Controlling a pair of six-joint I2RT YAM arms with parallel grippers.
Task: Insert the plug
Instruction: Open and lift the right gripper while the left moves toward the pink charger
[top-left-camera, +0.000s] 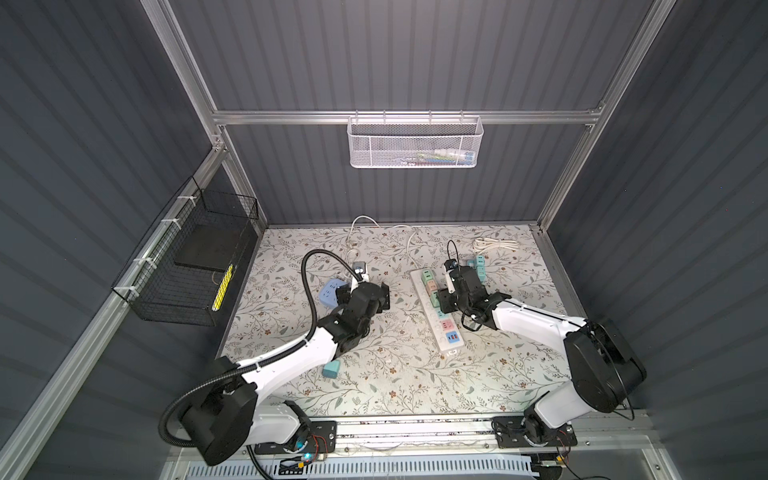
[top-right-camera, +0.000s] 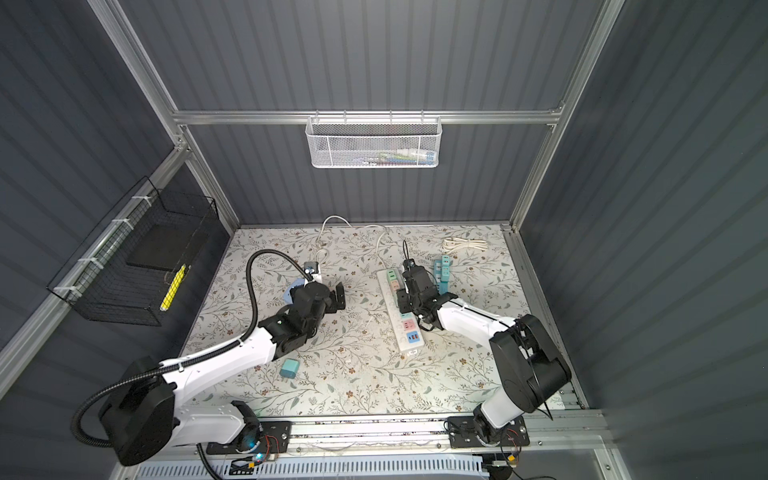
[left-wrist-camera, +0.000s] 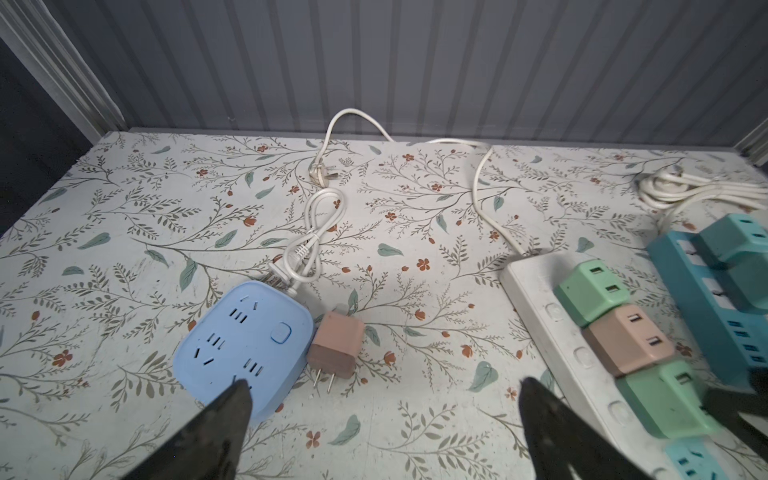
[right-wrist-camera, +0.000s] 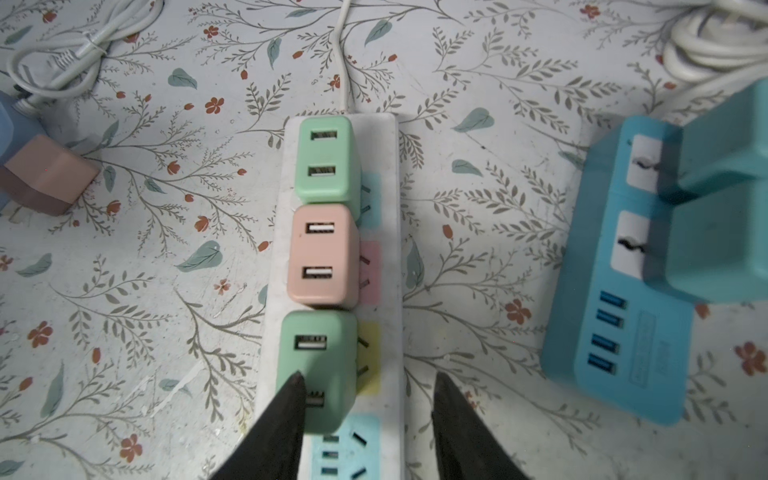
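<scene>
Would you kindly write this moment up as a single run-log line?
left gripper: open, empty | right gripper: open over green adapter on white power strip | pink adapter: loose beside blue socket hub

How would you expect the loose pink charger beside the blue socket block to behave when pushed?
The pink charger looks like rigid boxy plastic, probably stiff and light. Lying flat, it should slide rather than roll; its prongs might snag.

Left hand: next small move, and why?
Probably slide the left hand sideways until it centres over the loose pink plug, then lower. The hand is open and empty, and the plug lies on its side, prongs bare, right beside the blue socket block, off the hand's midline.
</scene>
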